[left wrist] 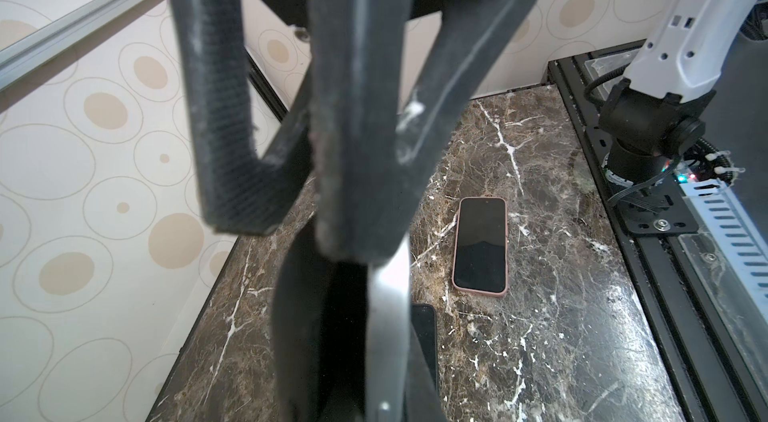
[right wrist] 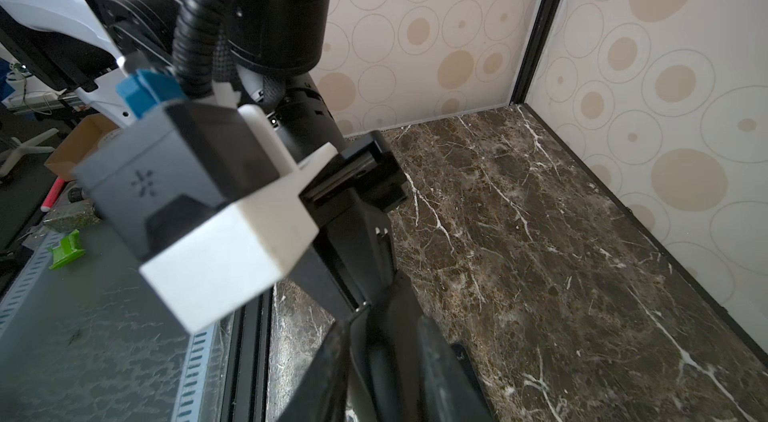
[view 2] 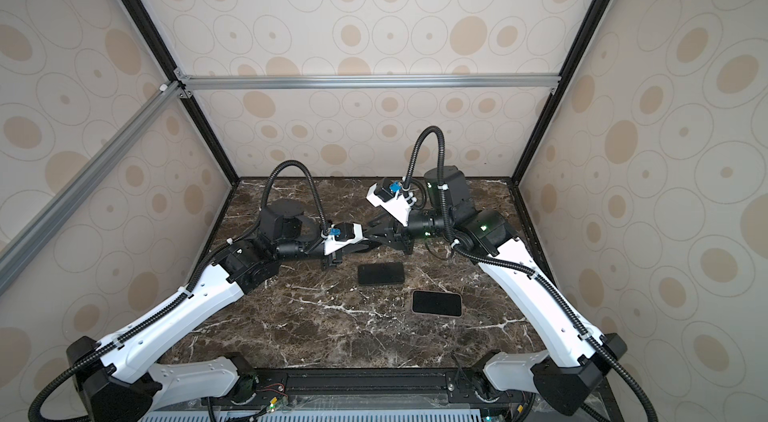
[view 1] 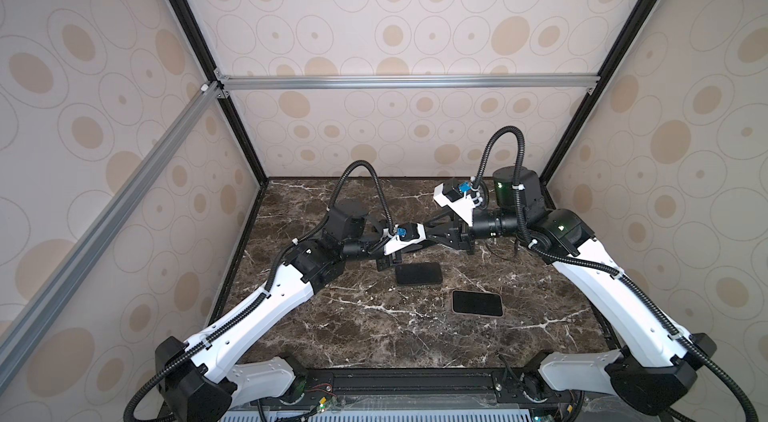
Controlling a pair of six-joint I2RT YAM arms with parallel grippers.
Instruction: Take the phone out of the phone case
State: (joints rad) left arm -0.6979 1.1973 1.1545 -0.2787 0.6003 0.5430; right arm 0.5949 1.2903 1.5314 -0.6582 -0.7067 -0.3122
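Left gripper (view 1: 417, 246) and right gripper (view 1: 431, 235) meet tip to tip, apart from the phone (left wrist: 480, 245) in its pink case (left wrist: 482, 292).

I judge the removal goes best so: one claw pins the case rim, the other peels a corner away, both low over the marble table (view 1: 374, 337) so the phone cannot drop far. The left gripper is closed; the right gripper's jaws are part open, and whether either claw holds anything I cannot make out, as the view there is too crowded. The cased phone lies screen up on the table, in front of the left gripper toward the right arm's side; a dark phone (view 1: 417, 273) lies nearer, just in front of it.
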